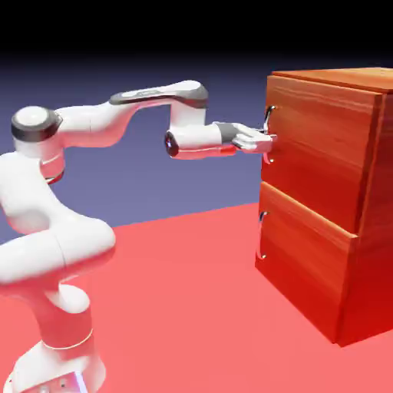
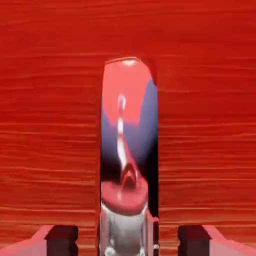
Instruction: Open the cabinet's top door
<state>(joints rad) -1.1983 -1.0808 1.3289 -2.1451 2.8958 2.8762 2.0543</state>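
Jaws gape around the glossy, curved handle (image 2: 129, 150) of the wood-grained top door (image 1: 318, 146).

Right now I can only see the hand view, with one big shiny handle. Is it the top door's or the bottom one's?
Observer: The top door's. From outside, the claw is up at the cabinet's upper handle.

Operator: So where's the other handle?

Observer: The lower handle is below the claw, on the bottom door, and nothing is touching it.
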